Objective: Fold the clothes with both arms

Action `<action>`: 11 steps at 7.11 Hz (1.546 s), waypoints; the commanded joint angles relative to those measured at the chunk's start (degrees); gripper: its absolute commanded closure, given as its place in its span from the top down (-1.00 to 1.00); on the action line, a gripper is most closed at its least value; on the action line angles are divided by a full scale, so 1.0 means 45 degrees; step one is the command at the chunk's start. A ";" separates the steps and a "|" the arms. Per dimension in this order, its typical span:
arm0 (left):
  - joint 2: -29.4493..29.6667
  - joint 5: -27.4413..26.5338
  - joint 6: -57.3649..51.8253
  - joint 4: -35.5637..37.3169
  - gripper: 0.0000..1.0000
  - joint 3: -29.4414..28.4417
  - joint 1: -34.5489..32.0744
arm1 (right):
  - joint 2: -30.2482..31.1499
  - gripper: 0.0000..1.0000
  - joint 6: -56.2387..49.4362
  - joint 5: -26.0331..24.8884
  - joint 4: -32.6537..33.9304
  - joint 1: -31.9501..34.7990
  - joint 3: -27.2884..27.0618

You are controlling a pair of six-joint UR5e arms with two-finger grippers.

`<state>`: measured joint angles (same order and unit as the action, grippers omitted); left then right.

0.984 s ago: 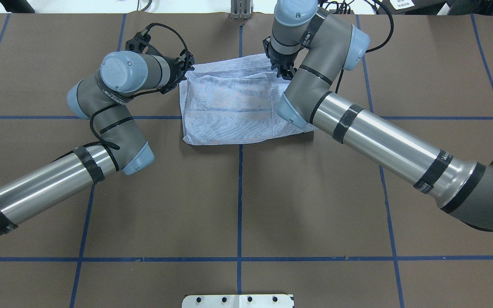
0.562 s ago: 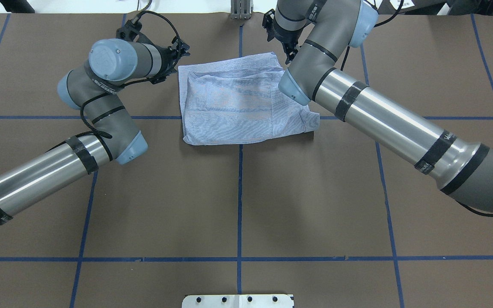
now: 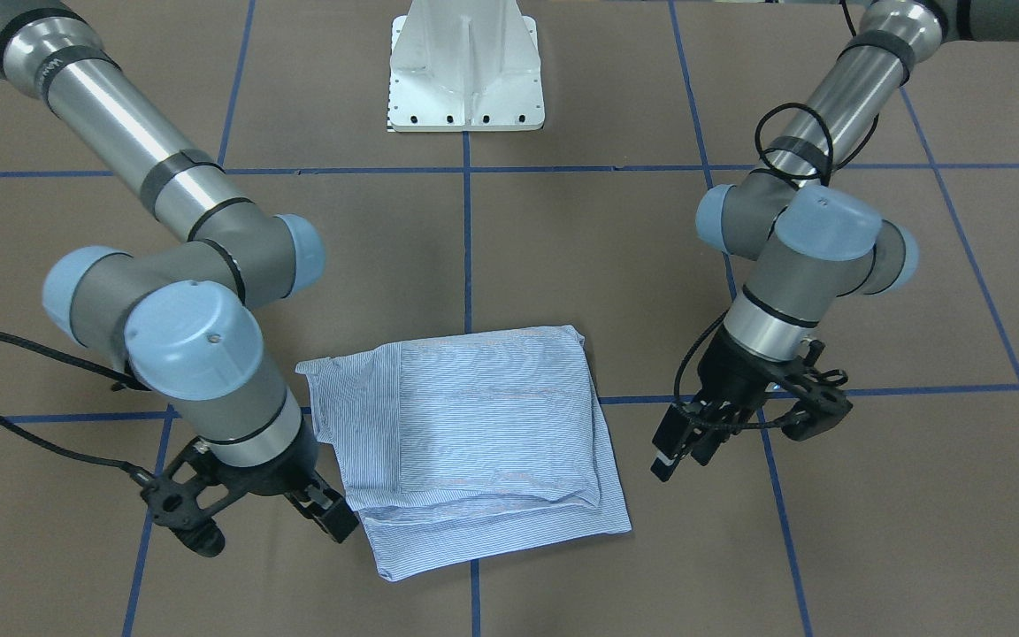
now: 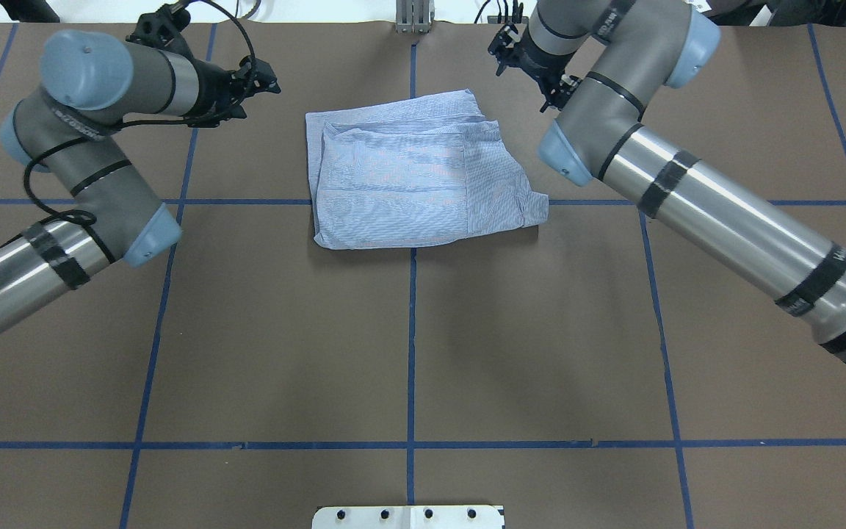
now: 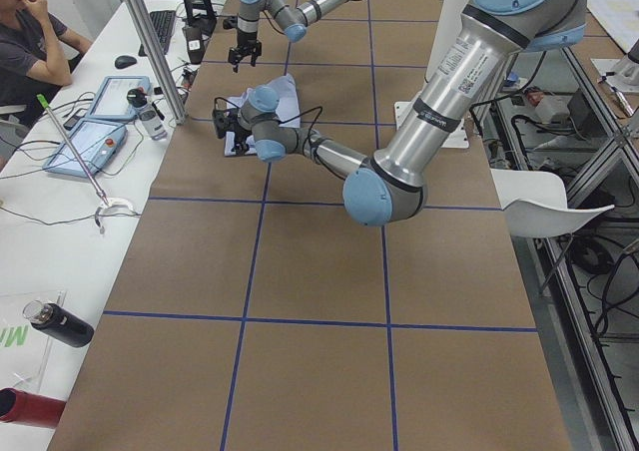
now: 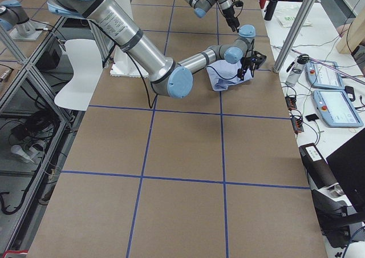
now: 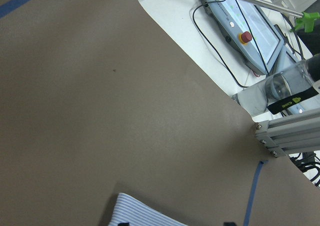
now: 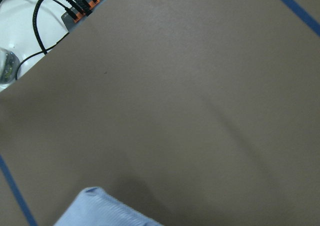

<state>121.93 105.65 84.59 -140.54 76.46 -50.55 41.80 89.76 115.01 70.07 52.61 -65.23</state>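
Note:
The blue-and-white pinstriped shirt (image 4: 416, 173) lies folded into a rough rectangle on the brown table, also seen in the front view (image 3: 474, 425). My left gripper (image 4: 265, 79) hovers to the left of the shirt's far left corner, apart from it, open and empty (image 3: 685, 449). My right gripper (image 4: 549, 92) hovers off the shirt's far right corner, apart from it, open and empty (image 3: 324, 513). A shirt corner shows at the bottom of the left wrist view (image 7: 140, 213) and of the right wrist view (image 8: 100, 208).
The white pedestal base (image 3: 465, 71) stands at the robot's side of the table. Blue tape lines (image 4: 412, 330) grid the brown surface. An aluminium post (image 4: 413, 18) stands at the far edge. A side table with tablets (image 5: 95, 137) and a seated person (image 5: 30, 32) lie beyond it.
Both grippers were at the shirt's far corners. They have let go and moved outward and away, the left to the left, the right to the right. The shirt lies still.

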 commanded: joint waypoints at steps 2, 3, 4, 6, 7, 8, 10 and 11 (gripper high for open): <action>-0.3470 0.0389 -0.6546 0.2746 0.98 0.4441 -0.0678 | 0.4074 1.00 -0.7267 0.1076 0.2430 0.1720 -0.4454; -0.4797 0.1859 -0.8794 0.2735 0.98 0.5150 -0.1629 | 0.5578 1.00 -0.9205 0.1894 0.2843 0.2424 -0.5765; -0.5854 0.3595 -1.1620 0.2734 0.98 0.5312 -0.3224 | 0.6889 1.00 -1.0655 0.2443 0.3002 0.3166 -0.6706; -0.7557 0.4393 -1.5541 0.2754 0.98 0.5294 -0.4973 | 0.9197 1.00 -1.4577 0.3304 0.3003 0.4766 -0.7321; -0.8318 0.4606 -1.7198 0.2812 0.98 0.5217 -0.5829 | 0.9922 1.00 -1.6007 0.3676 0.3003 0.5587 -0.7379; -0.8655 0.5208 -1.8259 0.3277 0.98 0.5119 -0.6688 | 1.0664 1.00 -1.7491 0.3911 0.3003 0.6310 -0.7380; -0.8736 0.5818 -1.9786 0.4780 0.98 0.5138 -0.7729 | 1.1411 1.00 -1.9240 0.4031 0.3199 0.6940 -0.7399; -0.9142 0.5819 -2.0179 0.4921 0.98 0.5196 -0.7829 | 1.1858 1.00 -1.9379 0.4108 0.3218 0.7117 -0.7922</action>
<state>82.38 131.31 -3.18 -120.23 99.68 -84.40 92.80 4.68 133.10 84.38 83.28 -99.02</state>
